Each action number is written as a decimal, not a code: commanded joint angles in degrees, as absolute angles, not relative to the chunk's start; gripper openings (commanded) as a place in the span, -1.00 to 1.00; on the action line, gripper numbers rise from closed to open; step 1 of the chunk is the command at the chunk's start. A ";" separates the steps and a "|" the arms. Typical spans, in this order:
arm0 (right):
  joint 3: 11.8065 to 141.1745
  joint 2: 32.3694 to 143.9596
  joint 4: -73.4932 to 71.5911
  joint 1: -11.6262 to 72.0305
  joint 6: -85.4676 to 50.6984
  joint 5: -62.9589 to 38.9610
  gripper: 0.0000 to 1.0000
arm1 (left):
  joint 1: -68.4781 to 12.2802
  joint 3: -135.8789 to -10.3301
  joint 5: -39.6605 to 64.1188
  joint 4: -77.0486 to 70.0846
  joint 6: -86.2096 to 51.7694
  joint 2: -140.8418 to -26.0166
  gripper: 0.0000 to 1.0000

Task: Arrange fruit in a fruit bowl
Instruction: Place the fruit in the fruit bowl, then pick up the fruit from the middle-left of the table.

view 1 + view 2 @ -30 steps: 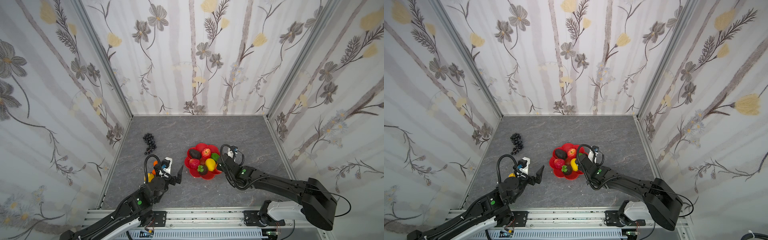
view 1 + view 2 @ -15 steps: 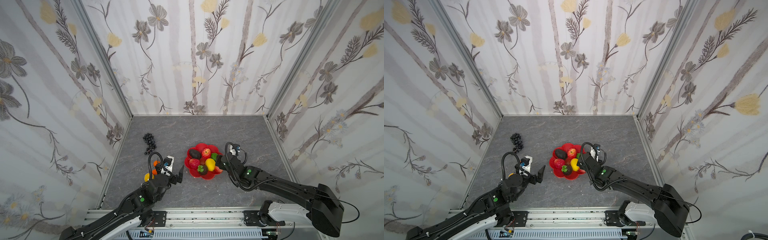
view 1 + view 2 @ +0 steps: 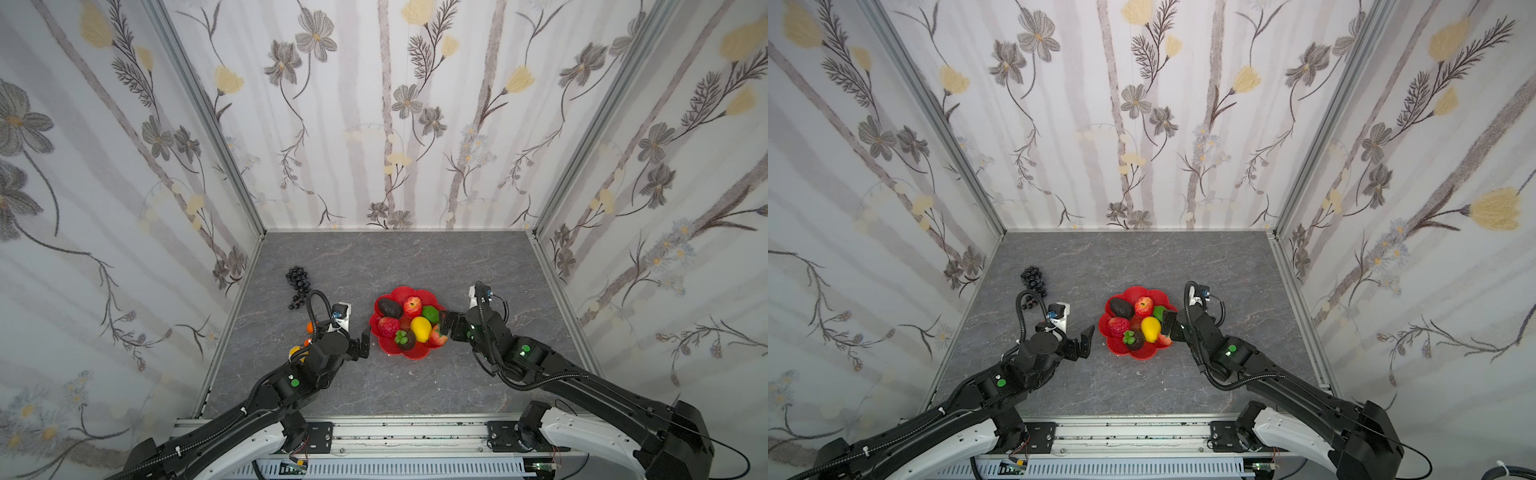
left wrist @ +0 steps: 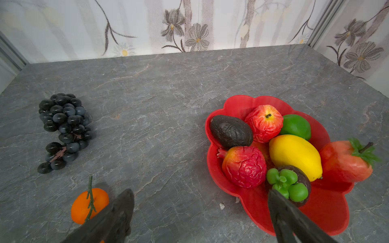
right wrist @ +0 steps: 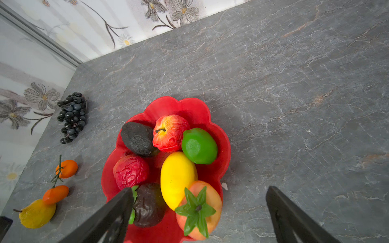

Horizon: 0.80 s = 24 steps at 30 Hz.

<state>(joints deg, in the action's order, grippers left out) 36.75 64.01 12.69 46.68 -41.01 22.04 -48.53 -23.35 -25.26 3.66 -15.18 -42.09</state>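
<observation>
Right wrist: red bowl [image 5: 179, 105] (7 fruits [image 5: 177, 178]).

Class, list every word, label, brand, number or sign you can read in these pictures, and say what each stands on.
None can be read.
The fruit bowl and the fruit carry no lettering.
The wallpaper shows only flowers.
Each arm has a plain green dot, with no characters visible.

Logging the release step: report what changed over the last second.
Right tool opened at the bowl edge, apparently dropping the strawberry, and drew back slightly. Left tool edged toward the bowl, open throughout. Grapes, oranges and lemon stayed put.
</observation>
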 commanded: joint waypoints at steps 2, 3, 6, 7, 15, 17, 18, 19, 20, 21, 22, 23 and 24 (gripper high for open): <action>34.42 59.12 13.90 45.82 -36.06 19.86 0.96 | -47.86 -26.75 -25.58 6.79 -19.15 -44.36 1.00; 33.61 57.47 14.31 45.50 -35.23 19.86 0.96 | -47.74 -27.90 -25.58 8.49 -19.76 -45.08 1.00; 31.23 52.76 15.42 45.09 -33.06 20.33 0.96 | -47.21 -30.79 -25.93 13.47 -21.99 -46.59 1.00; 30.24 51.12 15.50 43.30 -32.29 20.52 0.96 | -46.94 -31.79 -26.00 15.26 -23.12 -47.13 1.00; 23.20 41.08 13.78 40.79 -27.93 23.97 0.95 | -44.11 -39.93 -26.51 33.79 -34.42 -52.85 1.00; 21.31 39.41 12.26 40.52 -26.58 24.17 0.95 | -43.32 -41.81 -27.12 39.37 -37.79 -53.63 1.00; 20.54 38.73 11.30 40.44 -26.06 24.23 0.95 | -42.83 -42.53 -27.37 42.36 -39.84 -53.78 1.00; 19.69 38.21 10.62 40.30 -25.61 24.17 0.95 | -42.22 -43.16 -27.95 45.62 -42.40 -53.96 1.00; 19.22 37.83 10.18 40.19 -25.27 24.04 0.95 | -41.53 -43.56 -28.32 48.36 -44.64 -54.05 1.00; 18.82 37.56 9.70 40.08 -24.98 23.76 0.95 | -40.60 -43.77 -28.13 50.74 -46.54 -54.00 1.00; 18.38 37.36 9.09 40.01 -24.74 23.57 0.95 | -39.55 -43.77 -27.96 53.06 -48.34 -53.88 1.00; 18.00 37.20 8.64 39.95 -24.62 23.32 0.95 | -38.59 -43.69 -27.91 54.56 -49.63 -53.79 1.00; 17.70 37.18 8.08 39.92 -24.53 23.04 0.95 | -37.19 -43.44 -27.74 55.84 -50.76 -53.70 1.00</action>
